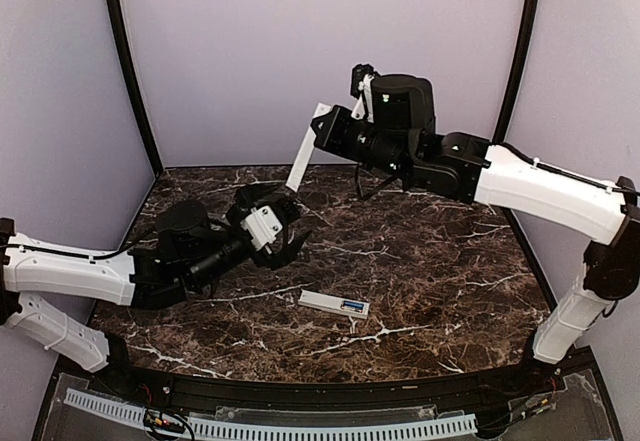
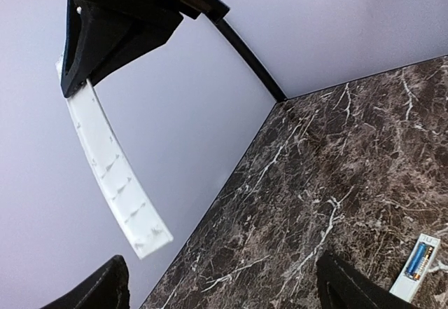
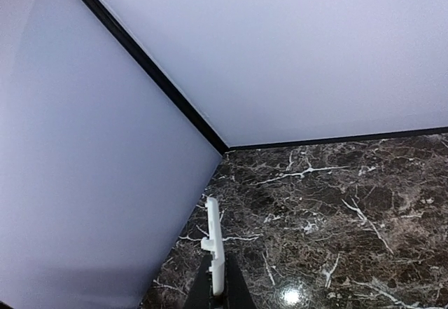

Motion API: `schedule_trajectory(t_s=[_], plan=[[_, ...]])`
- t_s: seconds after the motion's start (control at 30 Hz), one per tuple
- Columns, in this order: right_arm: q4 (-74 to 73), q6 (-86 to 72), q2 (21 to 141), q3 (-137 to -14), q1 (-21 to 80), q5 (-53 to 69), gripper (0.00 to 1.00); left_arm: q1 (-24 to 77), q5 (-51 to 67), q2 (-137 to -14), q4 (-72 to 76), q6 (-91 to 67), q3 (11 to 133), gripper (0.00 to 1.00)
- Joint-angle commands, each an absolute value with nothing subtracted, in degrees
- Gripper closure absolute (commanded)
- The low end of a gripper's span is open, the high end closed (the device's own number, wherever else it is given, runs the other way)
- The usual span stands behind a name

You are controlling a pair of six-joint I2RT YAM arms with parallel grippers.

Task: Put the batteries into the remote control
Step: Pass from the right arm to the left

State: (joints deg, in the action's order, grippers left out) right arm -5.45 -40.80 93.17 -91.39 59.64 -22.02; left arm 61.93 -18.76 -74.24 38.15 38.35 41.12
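Note:
The white remote control (image 1: 327, 301) lies flat on the marble table (image 1: 430, 261), back up, with blue batteries (image 1: 352, 306) showing in the recess at its right end. It also shows in the left wrist view (image 2: 413, 281), with the batteries (image 2: 418, 260) in it. My right gripper (image 1: 326, 127) is shut on the top end of a thin flat white cover strip (image 1: 302, 161) and holds it in the air, slanting down to the left. The strip shows in the left wrist view (image 2: 112, 169) and edge-on in the right wrist view (image 3: 215, 242). My left gripper (image 1: 290, 223) is open and empty, just below the strip's lower end.
Pale walls (image 1: 330, 51) close the table at the back and on both sides, with black corner posts (image 1: 128, 61). A perforated white rail (image 1: 270, 426) runs along the near edge.

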Motion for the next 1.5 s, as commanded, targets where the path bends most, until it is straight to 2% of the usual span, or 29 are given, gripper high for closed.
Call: schedule_trajectory(t_s=[0.0, 0.03, 0.1, 0.17, 0.23, 0.3, 0.4, 0.47, 0.57, 0.67, 0.9, 1.03, 1.1, 1.17, 1.23, 1.47], plan=[[2.3, -29.1, 88.8, -90.3, 57.7, -7.9, 1.0, 61.3, -3.4, -62.3, 35.1, 37.0, 39.3, 0.06], [0.9, -27.4, 88.4, -91.0, 57.7, -7.8, 1.0, 61.1, 1.5, -61.5, 32.2, 32.7, 40.4, 0.06], [-6.2, -26.8, 87.8, -93.3, 57.7, -12.2, 1.0, 60.9, 4.0, -60.0, 27.5, 28.0, 41.6, 0.06], [-11.2, -31.7, 86.9, -94.4, 57.7, -19.7, 1.0, 60.8, 0.1, -60.2, 27.5, 25.0, 42.5, 0.11], [-12.3, -35.5, 85.7, -93.4, 57.7, -21.9, 1.0, 60.9, -4.4, -61.4, 27.3, 25.8, 44.2, 0.18], [-12.0, -38.8, 84.7, -92.2, 57.7, -22.7, 1.0, 61.3, -7.9, -63.2, 28.5, 30.3, 45.6, 0.21], [-9.0, -43.3, 83.0, -89.3, 57.7, -22.9, 1.0, 63.5, -13.9, -65.5, 33.5, 44.9, 45.6, 0.2], [-7.5, -45.2, 82.3, -88.4, 57.8, -23.1, 1.0, 65.4, -18.0, -67.3, 42.1, 56.6, 43.9, 0.16], [-7.5, -46.5, 82.2, -88.3, 58.1, -23.9, 1.0, 66.6, -20.5, -71.5, 62.4, 72.4, 41.1, 0.09], [-6.7, -46.8, 82.5, -88.4, 58.2, -22.7, 1.0, 66.7, -19.9, -76.6, 76.2, 88.5, 39.7, 0.04], [-6.3, -47.1, 84.0, -89.4, 58.3, -20.0, 1.0, 66.6, -16.7, -81.1, 82.4, 98.6, 41.5, 0.05], [-5.6, -47.7, 84.4, -89.4, 58.3, -18.2, 1.0, 66.1, -17.8, -84.3, 85.9, 102.9, 44.0, 0.14], [-5.2, -48.1, 84.5, -89.2, 58.4, -17.2, 1.0, 65.8, -17.8, -85.5, 85.5, 104.7, 44.9, 0.21], [-4.6, -48.4, 84.4, -88.8, 58.4, -16.5, 1.0, 65.5, -17.6, -87.1, 86.7, 106.5, 45.3, 0.32], [-4.2, -48.5, 84.3, -88.3, 58.5, -16.1, 1.0, 65.2, -17.5, -87.8, 89.4, 107.7, 45.8, 0.37], [-3.8, -48.6, 83.9, -87.6, 58.8, -15.0, 1.0, 65.0, -18.3, -89.3, 92.6, 110.0, 47.4, 0.44]])
